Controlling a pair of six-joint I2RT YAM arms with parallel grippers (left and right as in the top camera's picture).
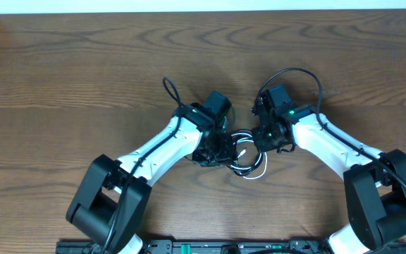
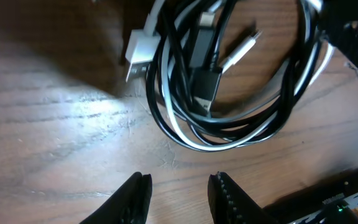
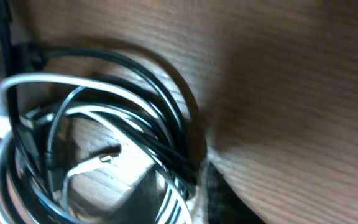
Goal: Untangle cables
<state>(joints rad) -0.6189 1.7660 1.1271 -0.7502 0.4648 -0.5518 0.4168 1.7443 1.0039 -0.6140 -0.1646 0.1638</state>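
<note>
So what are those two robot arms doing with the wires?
Two robot arms are trying to untangle a black cable and a white cable, looped together on the table. The left gripper hovers open beside the loops, holding nothing. The right gripper is pushed in among them; whether it has pinched one is hard to see. Nothing is untangled yet.
</note>
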